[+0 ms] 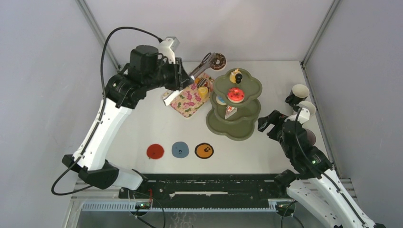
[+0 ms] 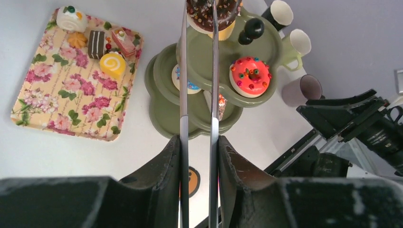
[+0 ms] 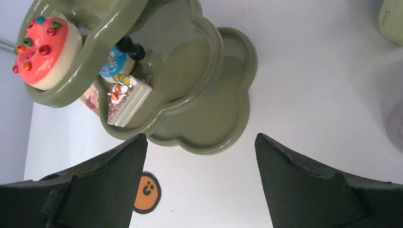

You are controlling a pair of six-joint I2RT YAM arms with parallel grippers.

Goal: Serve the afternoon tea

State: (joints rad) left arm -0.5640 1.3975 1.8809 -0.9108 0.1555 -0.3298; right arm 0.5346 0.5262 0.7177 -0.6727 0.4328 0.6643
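Observation:
My left gripper (image 2: 198,140) is shut on a pair of metal tongs (image 2: 184,95), and the tongs pinch a chocolate sprinkled donut (image 1: 218,61) in the air behind the olive-green three-tier stand (image 1: 252,88). The top tier carries a red donut (image 2: 250,76) and a yellow cupcake (image 1: 234,76) beside the black knob (image 2: 252,29). A blue donut (image 3: 114,64) and a cake slice (image 3: 124,102) lie on the middle tier. My right gripper (image 3: 199,137) stands open and empty, raised beside the stand. Three mugs (image 2: 297,45) stand right of the stand.
The pink floral tray (image 2: 71,90) left of the stand holds several more treats, among them a yellow roll (image 2: 112,64). Red (image 1: 155,151), blue (image 1: 180,149) and orange (image 1: 204,150) coasters lie in a row near the front. Enclosure walls close in on both sides.

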